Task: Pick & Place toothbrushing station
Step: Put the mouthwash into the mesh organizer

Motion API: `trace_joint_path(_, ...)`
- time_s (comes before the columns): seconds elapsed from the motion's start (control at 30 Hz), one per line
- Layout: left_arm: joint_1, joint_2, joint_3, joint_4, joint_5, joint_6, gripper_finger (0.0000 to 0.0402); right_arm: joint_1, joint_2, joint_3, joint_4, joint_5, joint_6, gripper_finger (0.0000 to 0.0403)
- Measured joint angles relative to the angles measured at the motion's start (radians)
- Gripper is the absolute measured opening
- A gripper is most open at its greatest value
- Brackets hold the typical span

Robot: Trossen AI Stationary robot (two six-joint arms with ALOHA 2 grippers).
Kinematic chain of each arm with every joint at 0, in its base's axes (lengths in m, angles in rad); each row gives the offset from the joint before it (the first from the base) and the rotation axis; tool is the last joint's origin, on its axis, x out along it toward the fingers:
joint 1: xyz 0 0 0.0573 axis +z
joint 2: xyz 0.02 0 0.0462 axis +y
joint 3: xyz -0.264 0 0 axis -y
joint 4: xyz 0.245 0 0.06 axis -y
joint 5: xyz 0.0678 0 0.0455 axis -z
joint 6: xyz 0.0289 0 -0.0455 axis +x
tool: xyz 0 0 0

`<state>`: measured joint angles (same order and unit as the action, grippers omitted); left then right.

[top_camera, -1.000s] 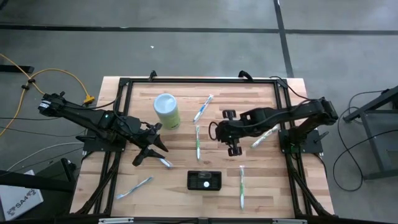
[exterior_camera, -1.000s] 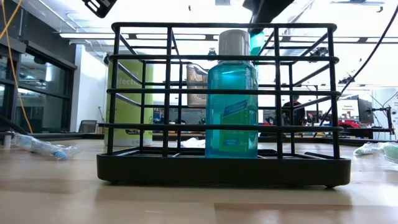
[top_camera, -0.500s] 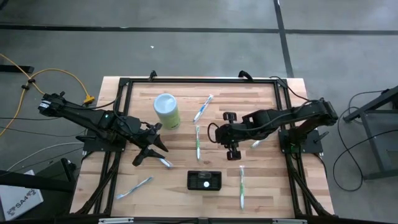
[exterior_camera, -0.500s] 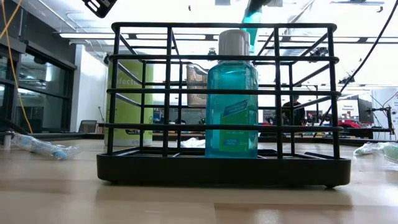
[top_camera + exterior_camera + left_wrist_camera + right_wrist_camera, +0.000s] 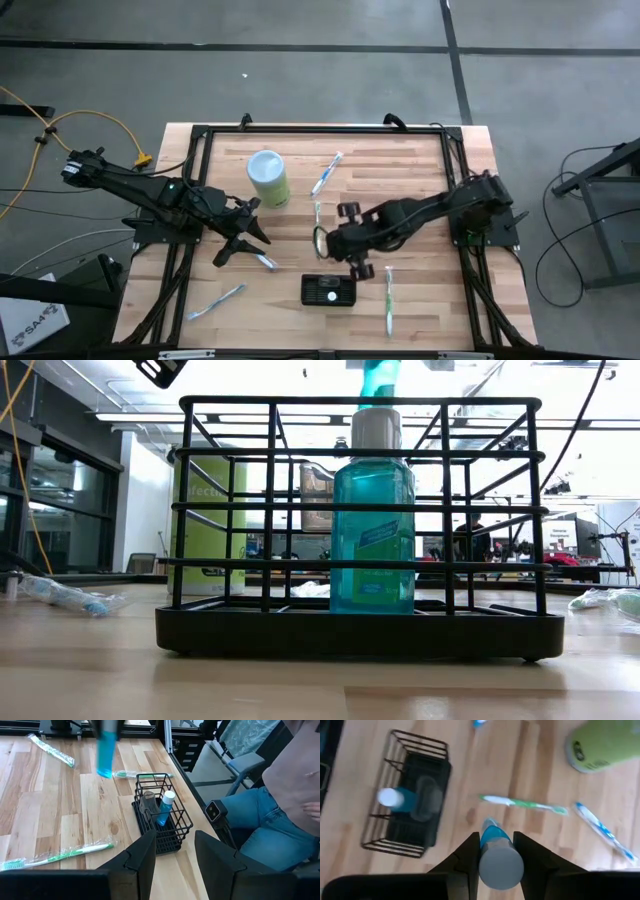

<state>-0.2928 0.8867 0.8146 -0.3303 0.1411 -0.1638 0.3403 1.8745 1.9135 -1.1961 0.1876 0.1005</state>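
**Right gripper hanging over the middle of the table with a blue tube in its fingers**

Going left to right, we've got the left gripper [image 5: 243, 237] parked high over the left side of the table, fingers apart, nothing in them. Next is the pale green cylinder [image 5: 268, 178] with a whitish top; we can't read its lettering properly. The right gripper [image 5: 495, 851] is clamped on a blue tube with a grey cap [image 5: 497, 860], above the table's middle. The toothbrushing station [image 5: 329, 290], a black wire basket, sits near the front edge, just in front of that gripper and a bit below it. Inside stands a teal bottle with a white cap [image 5: 372, 520] plus a clear item we can't identify. Wrapped toothbrushes [image 5: 388, 300] lie scattered around.
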Motion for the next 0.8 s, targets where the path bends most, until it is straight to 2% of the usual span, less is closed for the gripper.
trace_joint_path(0.27,0.000,0.000,0.000,0.001,0.000,0.000,0.0133,0.060,0.064,0.135,0.007,-0.042,-0.044,0.0091)
trace_joint_path(0.47,0.000,0.000,0.000,0.002,0.000,0.000,0.0133,0.090,0.064,0.145,0.050,-0.057,-0.051,0.0091)
trace_joint_path(0.8,0.000,0.000,0.000,0.002,0.000,0.000,0.0133,0.081,0.064,0.145,0.052,-0.029,0.027,0.0091)
